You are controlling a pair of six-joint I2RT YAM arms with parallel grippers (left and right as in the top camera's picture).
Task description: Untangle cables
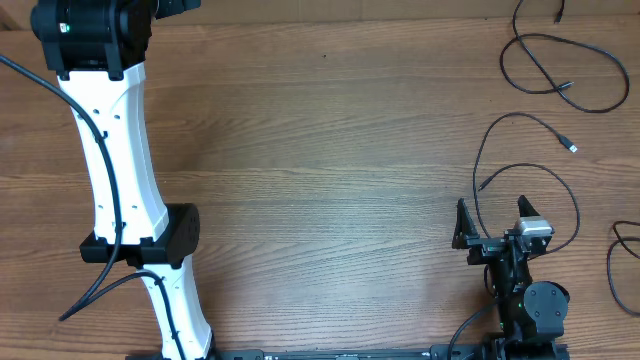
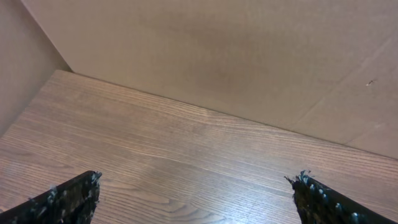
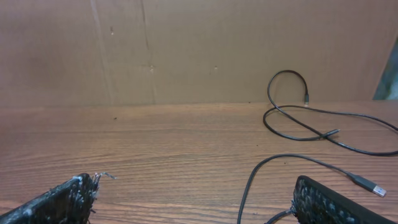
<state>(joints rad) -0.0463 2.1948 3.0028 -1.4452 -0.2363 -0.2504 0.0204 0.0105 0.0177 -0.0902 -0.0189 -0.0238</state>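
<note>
Closest in, the right gripper (image 3: 196,182) stands spread wide, nothing between its fingers, low over the wooden surface (image 3: 155,143). Just beyond its right finger the nearest cable (image 3: 281,155) curves across the wood and runs out to a silver USB plug (image 3: 373,186). From overhead this cord curls around the gripper's far and right sides; whether it touches a finger I cannot tell. Farther back, near the cardboard wall (image 2: 217,50), the far cable (image 3: 270,92) lies in a loose loop that crosses over itself. A third cable (image 1: 611,262) shows at the surface's right edge, partly cut off by the frame.

On the opposite side, the left gripper (image 2: 198,179) is also fully spread and empty, facing bare wood in the far left corner, well apart from every cord.

As a judgement, the cords already lie well apart from one another, with no knot joining them. What looks left is opening out the self-crossing loops, chiefly the far one. Neither arm has hold of a cord for that yet.
</note>
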